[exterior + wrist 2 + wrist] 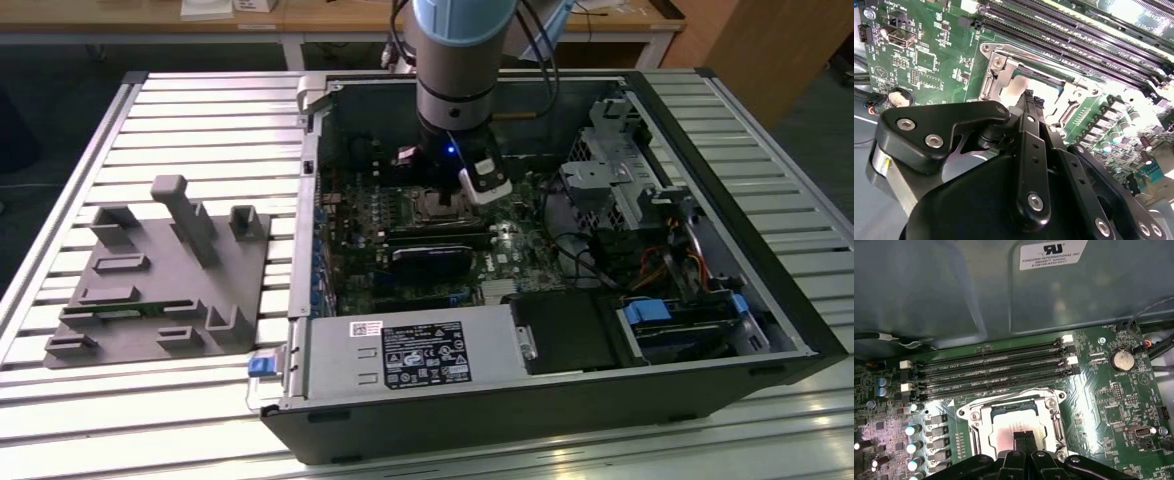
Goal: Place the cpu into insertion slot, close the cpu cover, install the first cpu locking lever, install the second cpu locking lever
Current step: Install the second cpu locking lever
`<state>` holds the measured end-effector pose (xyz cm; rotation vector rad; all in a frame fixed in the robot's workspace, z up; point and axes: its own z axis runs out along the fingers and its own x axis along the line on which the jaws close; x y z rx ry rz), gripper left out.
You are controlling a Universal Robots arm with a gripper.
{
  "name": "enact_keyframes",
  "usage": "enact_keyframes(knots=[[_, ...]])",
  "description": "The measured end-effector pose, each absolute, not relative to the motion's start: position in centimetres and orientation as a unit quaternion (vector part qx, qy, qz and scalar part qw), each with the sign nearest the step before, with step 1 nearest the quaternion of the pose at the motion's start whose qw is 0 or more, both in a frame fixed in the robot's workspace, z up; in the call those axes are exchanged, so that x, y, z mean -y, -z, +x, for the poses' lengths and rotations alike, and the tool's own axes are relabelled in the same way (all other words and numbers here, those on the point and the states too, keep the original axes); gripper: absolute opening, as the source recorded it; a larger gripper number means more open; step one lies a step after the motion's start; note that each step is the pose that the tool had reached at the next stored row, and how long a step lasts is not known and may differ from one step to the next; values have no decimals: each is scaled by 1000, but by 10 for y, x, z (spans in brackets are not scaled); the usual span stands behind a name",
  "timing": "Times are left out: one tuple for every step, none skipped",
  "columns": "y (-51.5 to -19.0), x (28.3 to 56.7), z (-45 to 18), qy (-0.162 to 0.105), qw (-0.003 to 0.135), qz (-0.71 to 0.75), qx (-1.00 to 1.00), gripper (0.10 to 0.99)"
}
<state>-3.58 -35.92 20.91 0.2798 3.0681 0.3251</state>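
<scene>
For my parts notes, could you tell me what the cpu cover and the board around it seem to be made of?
The cpu cover looks like thin stamped metal, silvery with bright glints. The board looks like green lacquered circuit laminate, glossy, with fine printed traces; its core cannot be told.

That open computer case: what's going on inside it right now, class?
A single robot arm reaches down into the open computer case. Its tool hangs just over the insertion slot on the green motherboard, beside the memory slots. The cpu already lies in the slot, its grey face showing through the window of the cpu cover, which lies down over it. The fingertips look pressed together.
</scene>
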Motion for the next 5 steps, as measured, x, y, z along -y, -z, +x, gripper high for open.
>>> enact_keyframes(knots=[[-209,359,-36,-105,22,90,-990,106],[-209,359,-36,-105,22,90,-990,106],[-209,359,-36,-105,22,90,-990,106],[-209,359,-36,-105,22,90,-990,106],[-209,359,-36,-105,22,90,-990,106]])
